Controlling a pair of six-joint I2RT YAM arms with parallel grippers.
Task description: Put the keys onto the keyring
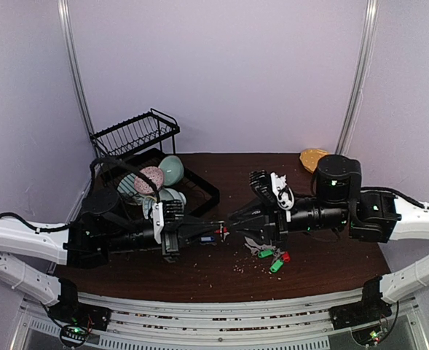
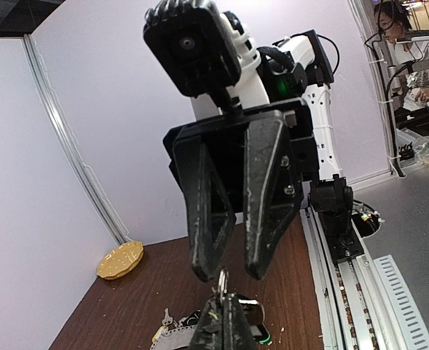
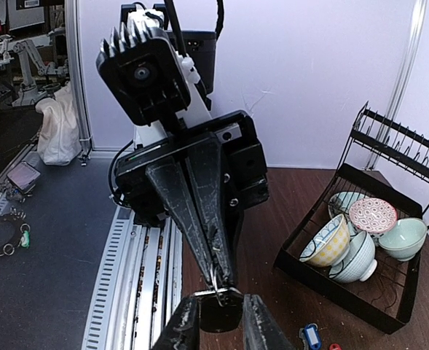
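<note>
My left gripper (image 1: 221,230) is shut on a small silver ring (image 2: 221,281), held above the table. A black fob (image 3: 218,315) hangs from that ring. My right gripper (image 1: 236,224) is open, with its fingers (image 2: 261,219) on either side of the ring and fob; I see no contact. Loose keys with green tags (image 1: 276,266) and a red tag (image 1: 285,257) lie on the table below the right gripper. A blue-tagged key (image 3: 311,338) lies near the rack. A flat grey piece with a bumpy rim lies among the keys.
A black dish rack (image 1: 199,182) holding several bowls (image 3: 360,233) stands at the back left. A yellow-orange plate (image 1: 314,157) lies at the back right. Crumbs dot the brown table (image 1: 199,273). A metal rail (image 1: 221,310) runs along the near edge.
</note>
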